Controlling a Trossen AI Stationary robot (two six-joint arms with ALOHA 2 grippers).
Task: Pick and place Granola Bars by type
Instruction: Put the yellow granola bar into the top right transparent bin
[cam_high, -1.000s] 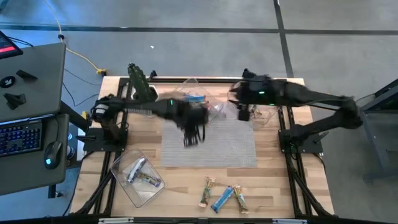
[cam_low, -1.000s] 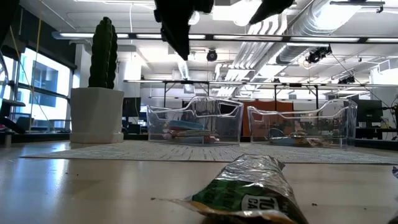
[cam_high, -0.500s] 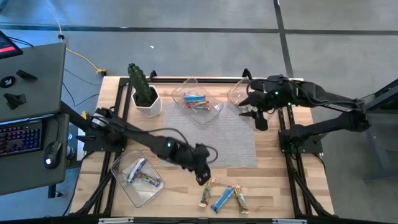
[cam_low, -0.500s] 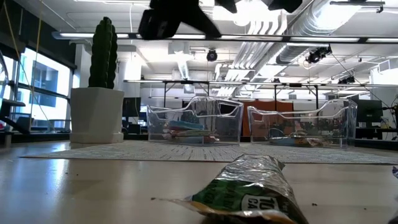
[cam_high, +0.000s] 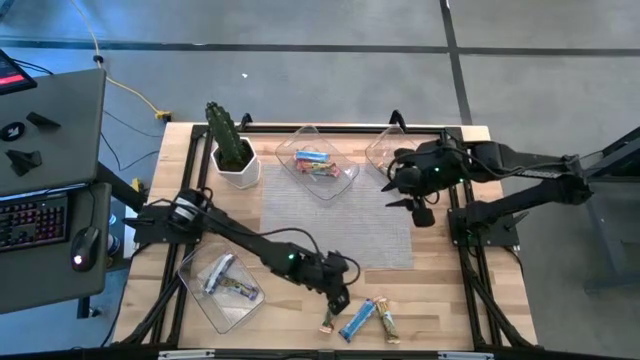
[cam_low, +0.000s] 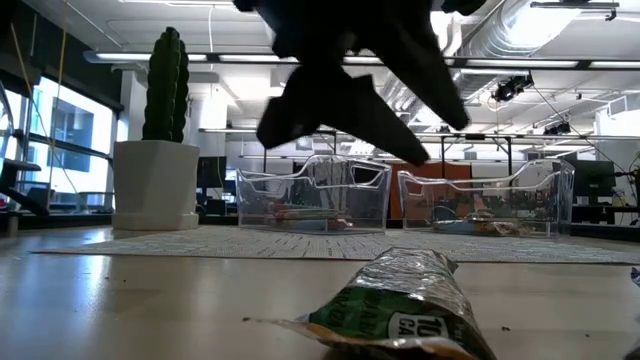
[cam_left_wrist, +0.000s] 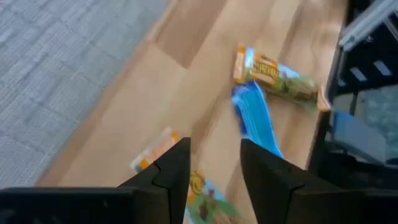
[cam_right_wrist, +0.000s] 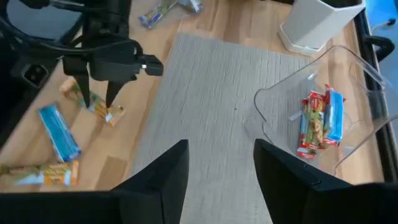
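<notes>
Green-gold wrapped granola bar (cam_high: 331, 312) lies loose on the wooden table (cam_high: 470, 310), and we find the left gripper (cam_high: 339, 298) poised over it, jaws parted and empty; next, descend and close.

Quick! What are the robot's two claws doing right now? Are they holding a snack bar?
Left gripper: open, holding nothing, right over the green-gold granola bar by the table's front edge.
Right gripper: open, holding nothing, up over the mat's far right corner.
</notes>
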